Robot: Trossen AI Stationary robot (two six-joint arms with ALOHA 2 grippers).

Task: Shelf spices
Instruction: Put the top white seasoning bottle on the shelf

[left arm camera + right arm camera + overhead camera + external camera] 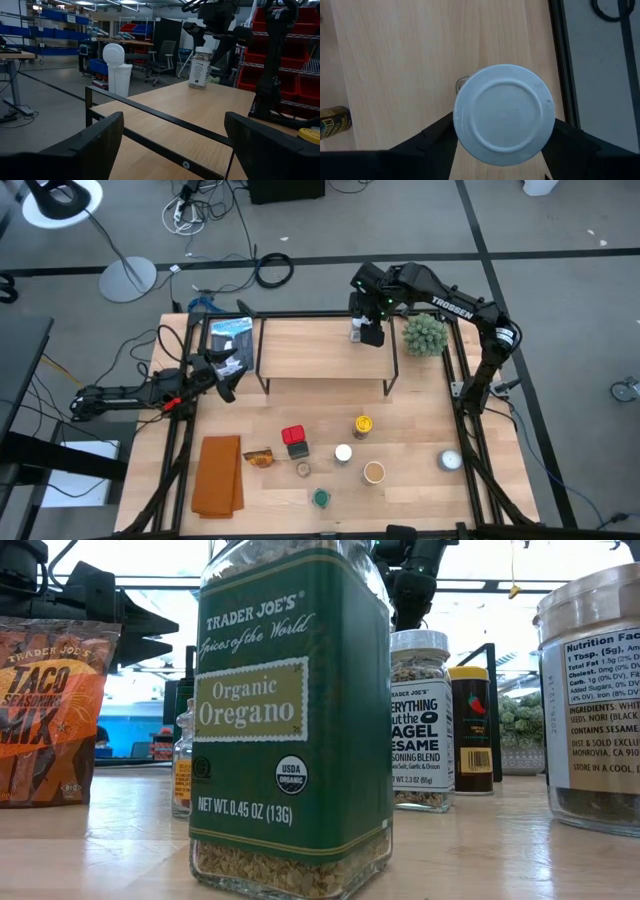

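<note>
A white-capped spice jar (200, 68) stands by its base on the far right corner of the shelf (325, 352). My right gripper (368, 330) hangs open just above it, pointing down. Its fingers (427, 140) are spread to either side of the white cap (504, 114) and do not touch it. My left gripper (170, 150) is open and level at the shelf's left end (222, 375), holding nothing. On the table in front of the shelf stand the red tin (293, 436), a yellow-lidded jar (362, 425), another white-capped jar (343, 453), a tan-lidded jar (374, 472) and the green-lidded oregano jar (290, 720).
The spiky green plant ball (425, 335) sits right of the shelf, close to my right arm. An orange cloth (218, 475) and a taco seasoning packet (258, 459) lie near left. A white dome object (450, 461) is near right. A blue packet (230, 340) lies left of the shelf.
</note>
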